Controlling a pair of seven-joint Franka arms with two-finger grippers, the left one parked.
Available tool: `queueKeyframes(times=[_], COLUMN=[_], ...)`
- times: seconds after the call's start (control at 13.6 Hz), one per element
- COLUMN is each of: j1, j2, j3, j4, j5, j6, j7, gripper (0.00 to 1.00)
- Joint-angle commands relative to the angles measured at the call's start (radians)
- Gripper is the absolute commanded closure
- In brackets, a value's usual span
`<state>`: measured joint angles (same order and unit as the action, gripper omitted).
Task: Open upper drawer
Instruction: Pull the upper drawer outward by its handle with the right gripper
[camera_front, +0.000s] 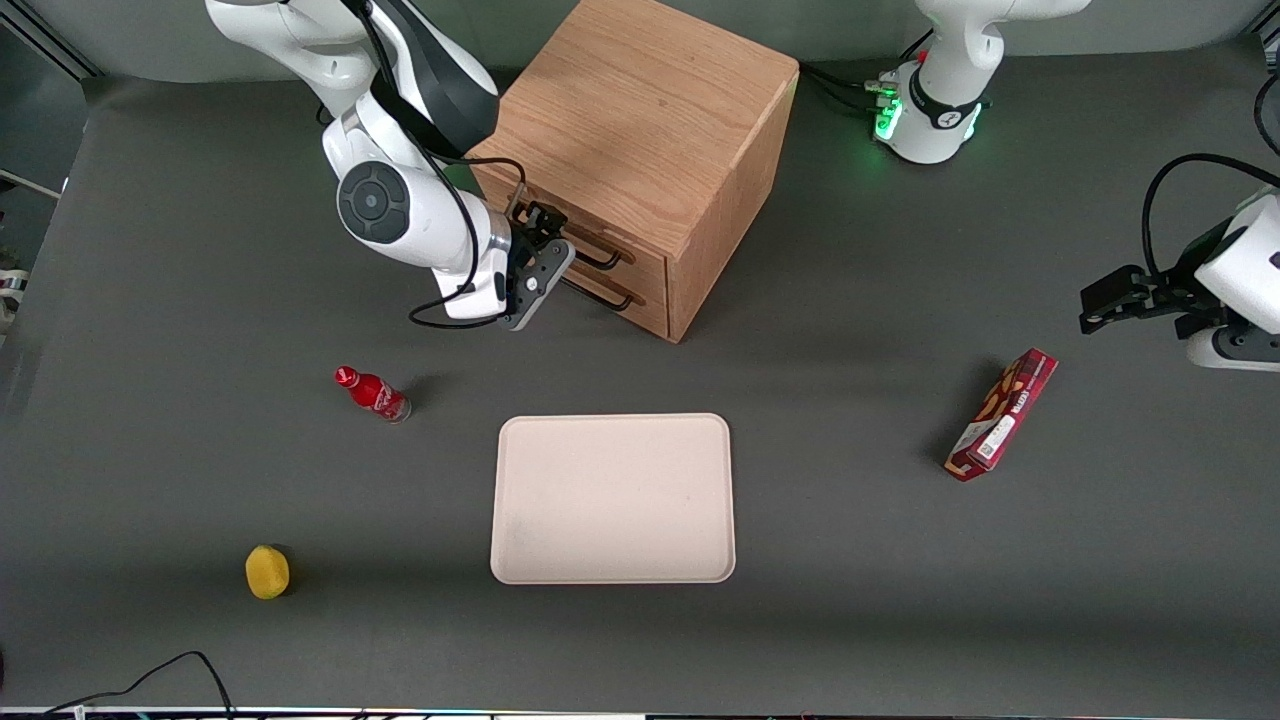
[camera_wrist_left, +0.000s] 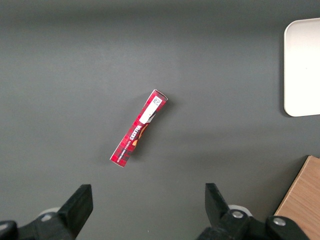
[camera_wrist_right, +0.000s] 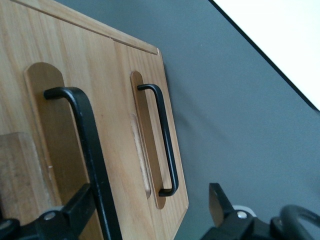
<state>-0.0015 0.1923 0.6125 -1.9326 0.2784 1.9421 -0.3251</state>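
hovering in front of the oak cabinet (camera_front: 640, 130), the hand (camera_front: 540, 262) spreads its fingers either side of the upper drawer's (camera_wrist_right: 30, 145) black handle (camera_wrist_right: 85, 145), unclenched; the drawer sits closed.

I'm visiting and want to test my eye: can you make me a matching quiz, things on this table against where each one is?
Things:
1. hand
2. bottle
3. lemon
4. red box

Places:
A. toward the parked arm's end of the table
B. nearest the front camera, toward the working arm's end
C. in front of the cabinet, at the upper drawer's black handle
D. between the tray and the working arm's end, standing upright

Pairs: 1-C, 2-D, 3-B, 4-A
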Motion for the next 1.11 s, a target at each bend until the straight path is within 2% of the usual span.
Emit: queueKeyframes(times=[0.0,0.22,0.52,0.89,1.03], j1=[-0.008,-0.014,-0.018,-0.018,-0.015], j2=[0.013,0.035,0.081,0.124,0.142], j3=[0.006,-0.003,-0.016,-0.071,-0.092], j4=[-0.003,0.01,0.078,0.142,0.167], j5=[-0.013,-0.065,-0.093,-0.108,-0.142], j6=[0.018,0.018,0.006,0.0,-0.011], j7=[-0.023,-0.023,-0.032,-0.074,-0.083], gripper=[0.0,0.0,0.0,0.0,0.0])
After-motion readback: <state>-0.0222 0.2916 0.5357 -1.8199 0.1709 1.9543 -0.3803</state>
